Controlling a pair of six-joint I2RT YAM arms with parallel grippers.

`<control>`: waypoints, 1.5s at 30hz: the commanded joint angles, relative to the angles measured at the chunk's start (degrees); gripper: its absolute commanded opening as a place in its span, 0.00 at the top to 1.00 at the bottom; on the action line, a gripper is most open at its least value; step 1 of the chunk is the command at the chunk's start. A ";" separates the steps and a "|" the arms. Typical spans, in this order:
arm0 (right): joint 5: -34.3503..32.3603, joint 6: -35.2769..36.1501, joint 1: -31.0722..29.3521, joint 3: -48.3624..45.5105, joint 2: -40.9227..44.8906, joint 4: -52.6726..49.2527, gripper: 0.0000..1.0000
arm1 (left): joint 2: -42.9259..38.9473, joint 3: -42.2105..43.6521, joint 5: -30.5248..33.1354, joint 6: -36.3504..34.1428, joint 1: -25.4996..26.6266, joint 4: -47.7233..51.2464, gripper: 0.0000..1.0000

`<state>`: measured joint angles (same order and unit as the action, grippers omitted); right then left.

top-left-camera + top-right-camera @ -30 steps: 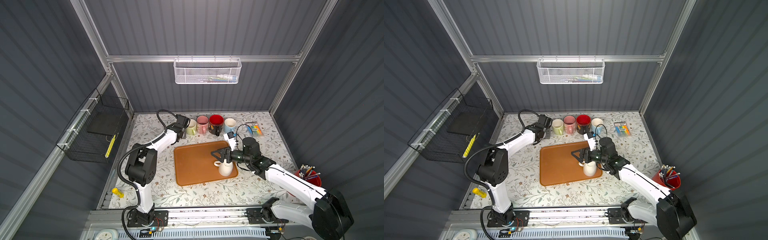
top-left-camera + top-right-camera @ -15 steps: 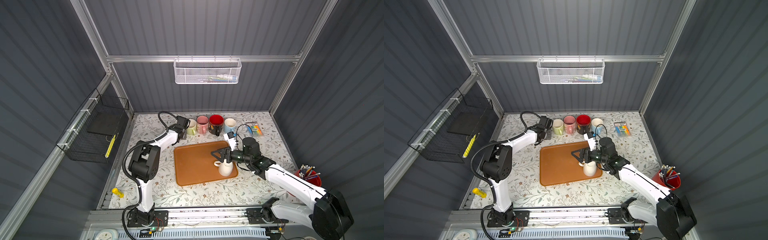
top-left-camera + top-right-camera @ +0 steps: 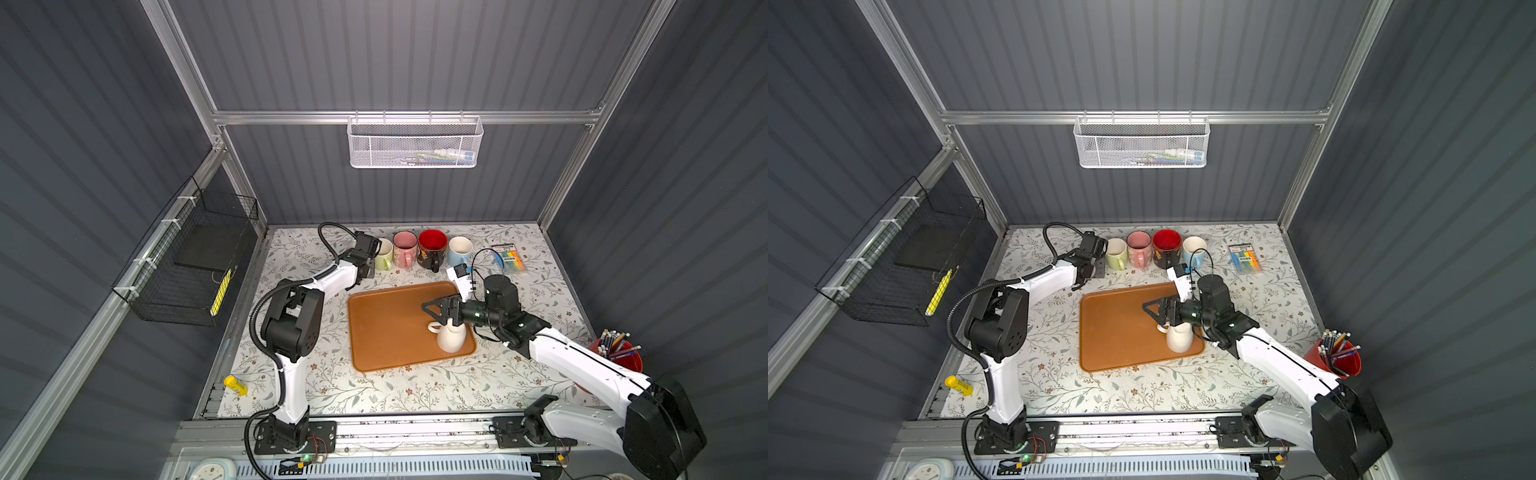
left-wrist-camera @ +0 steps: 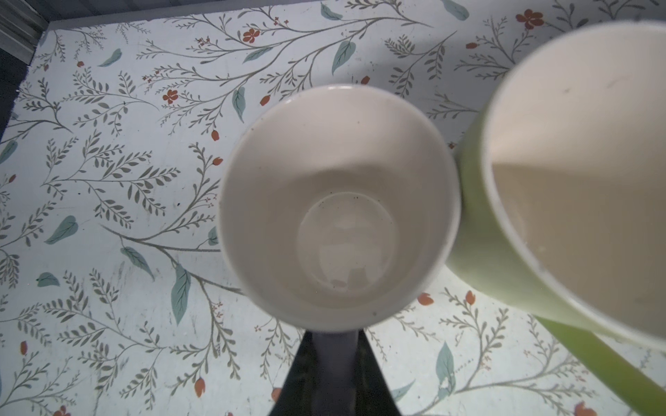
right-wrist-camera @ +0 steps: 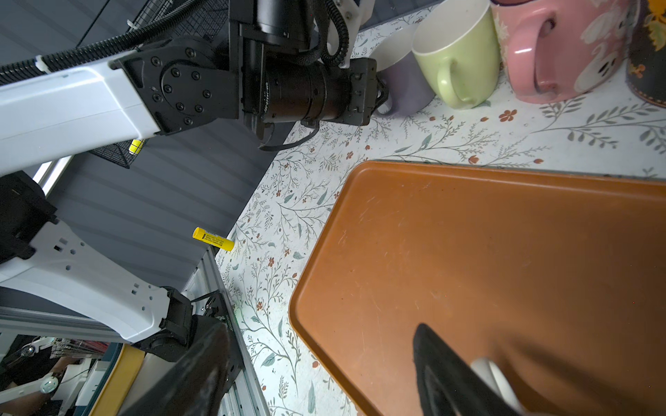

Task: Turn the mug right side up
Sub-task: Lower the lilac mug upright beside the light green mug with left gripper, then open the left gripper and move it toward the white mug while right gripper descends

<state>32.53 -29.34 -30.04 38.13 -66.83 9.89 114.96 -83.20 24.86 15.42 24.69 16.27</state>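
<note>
1. Apparently untouched over the last second, the white mug (image 3: 451, 341) is seen standing on the near right part of the tray (image 3: 386, 328). In both top views no open mouth is shown, so it is judged to be upside down still.
2. No shift is found in the right gripper (image 3: 434, 315), which is held spread wide just above and beside that mug, with nothing gripped. A sliver of white is shown next to one finger (image 5: 450, 374) in the right wrist view, but contact cannot be told.
3. Change is found only in the left arm (image 3: 291, 320): its elbow has been swung slightly toward the tray. The left gripper (image 5: 380, 95) is kept at the end of the mug row at the back of the table (image 3: 415, 390).
4. There the jaws are drawn narrow on the handle of a lilac mug (image 4: 338, 201), which is set mouth-up close against the green mug (image 4: 540, 216).
5. The lilac mug is judged finished apart from its release, and the white mug is left to be turned.
</note>
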 commanded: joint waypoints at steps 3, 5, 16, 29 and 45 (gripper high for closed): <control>-0.19 0.86 0.07 -0.13 -0.44 1.16 0.20 | 0.96 -2.10 0.65 0.22 -0.52 -2.39 1.00; -0.23 0.86 0.09 -0.16 -0.39 1.10 0.20 | 1.32 -2.45 0.50 0.20 -0.53 -1.98 1.00; -0.20 0.81 0.12 0.03 -0.21 0.88 0.20 | 0.90 -1.22 0.98 0.49 -0.53 -1.40 0.87; -0.28 1.25 0.09 0.19 1.34 -0.35 0.20 | -1.52 1.00 1.06 1.02 -0.56 -1.08 0.51; -3.21 0.14 0.12 4.47 4.29 -12.44 0.20 | -19.22 11.69 -4.10 3.82 0.32 0.75 0.27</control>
<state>30.63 -29.19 -30.04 40.29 -65.01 1.76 99.39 -73.65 23.38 17.87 24.62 15.79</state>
